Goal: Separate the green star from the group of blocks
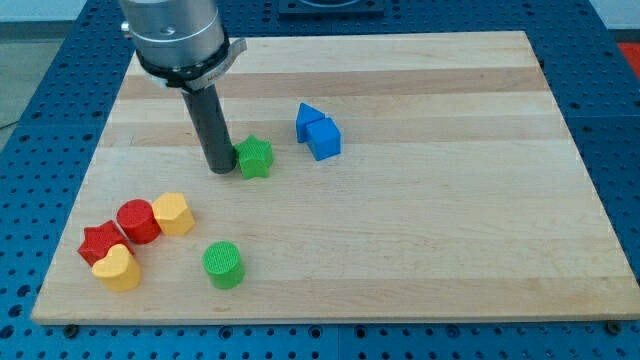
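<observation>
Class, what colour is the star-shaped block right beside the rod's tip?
Green. The green star sits just to the view's right of my tip, seen in the camera view.

Pale wood board, matt plastic-looking blocks, dark rod under a brushed metal collar.

The board (420,230) is light planked wood with visible grain, smooth and faintly satin. My tip (219,170) ends a dull black rod; above it sits a grey metal collar (178,40) with a soft sheen. Touching the tip on the view's right, the green star (255,158) looks like matt plastic, as do the blue blocks (318,131) beyond it. The blue base (610,110) around the board is perforated and matt.
</observation>
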Controlling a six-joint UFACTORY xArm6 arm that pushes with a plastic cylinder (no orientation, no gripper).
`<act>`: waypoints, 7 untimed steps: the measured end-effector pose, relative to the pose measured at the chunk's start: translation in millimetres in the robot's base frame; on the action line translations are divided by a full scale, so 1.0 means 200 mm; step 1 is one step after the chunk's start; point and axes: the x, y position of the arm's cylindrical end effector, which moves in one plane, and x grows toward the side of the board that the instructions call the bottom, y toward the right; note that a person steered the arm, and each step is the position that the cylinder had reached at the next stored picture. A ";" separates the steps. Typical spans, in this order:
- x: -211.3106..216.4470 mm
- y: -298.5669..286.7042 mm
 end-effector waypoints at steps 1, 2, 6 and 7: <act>0.03 0.00; -0.01 0.10; -0.08 0.13; -0.02 -0.03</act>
